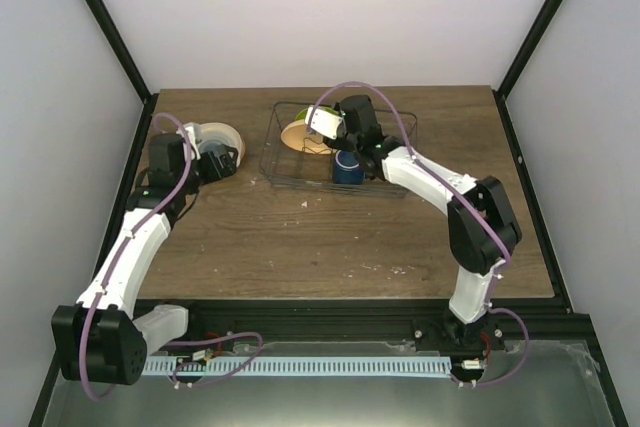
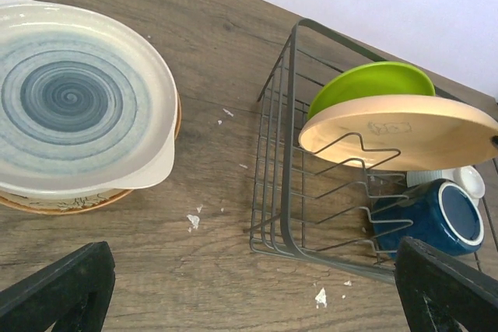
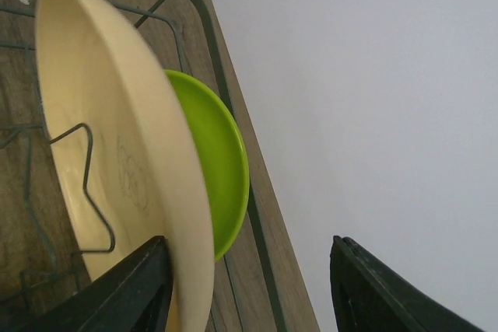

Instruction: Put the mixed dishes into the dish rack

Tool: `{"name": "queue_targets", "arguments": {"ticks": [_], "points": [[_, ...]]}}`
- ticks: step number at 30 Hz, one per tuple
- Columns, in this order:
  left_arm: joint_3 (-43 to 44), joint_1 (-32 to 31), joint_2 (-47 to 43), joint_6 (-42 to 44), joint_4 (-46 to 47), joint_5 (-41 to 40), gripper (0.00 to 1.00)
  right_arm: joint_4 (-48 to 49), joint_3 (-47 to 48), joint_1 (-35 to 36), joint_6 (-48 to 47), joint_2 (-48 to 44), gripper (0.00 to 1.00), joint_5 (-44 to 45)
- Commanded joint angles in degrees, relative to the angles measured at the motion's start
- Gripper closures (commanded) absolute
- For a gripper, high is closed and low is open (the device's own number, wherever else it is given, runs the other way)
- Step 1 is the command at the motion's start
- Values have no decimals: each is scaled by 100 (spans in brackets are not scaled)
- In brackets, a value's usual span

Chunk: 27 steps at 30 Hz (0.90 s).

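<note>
Your right claw (image 3: 249,248) is spread wide, one finger just beside the peach plate (image 3: 101,114), which stands in the rack (image 2: 291,114) in front of the green plate (image 3: 218,161). The blue mug (image 2: 436,219) sits lower right of them. Your left claw (image 2: 253,250) hangs spread over the desk (image 2: 194,60). The ringed plate (image 2: 70,99) lies face up at upper left, outside the rack.

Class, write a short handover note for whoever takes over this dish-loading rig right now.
Left end effector: open, empty, near the cream plate.
Right end effector: open, beside the peach-orange plate in the dish rack.
Done: lime-green plate and peach-orange plate stand in the dividers; dark blue mug is in the rack.
Left: cream plate, on the table left of the rack, resting on another dish of unclear kind. Load both.
</note>
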Motion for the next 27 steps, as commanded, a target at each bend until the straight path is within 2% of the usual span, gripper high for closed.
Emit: {"name": "queue_targets", "arguments": {"ticks": [1, 9, 15, 22, 25, 27], "points": [[223, -1, 32, 64, -51, -98, 0, -20, -295, 76, 191, -736, 43, -92], [1098, 190, 881, 112, -183, -50, 0, -141, -1101, 273, 581, -1450, 40, 215], [1822, 874, 1947, 15, -421, 39, 0, -264, -1430, 453, 1113, -2079, 40, 646], [2629, 1230, 3218, 163, -1141, -743, 0, -915, -1658, 660, 2821, -2532, 40, 919], [2915, 1237, 3746, 188, -1277, -1061, 0, -1047, -1886, 753, 3499, -2597, 41, 478], [3048, 1251, 3974, 187, -1283, -1182, 0, -882, -2112, 768, 3797, -2585, 36, 69]]}}
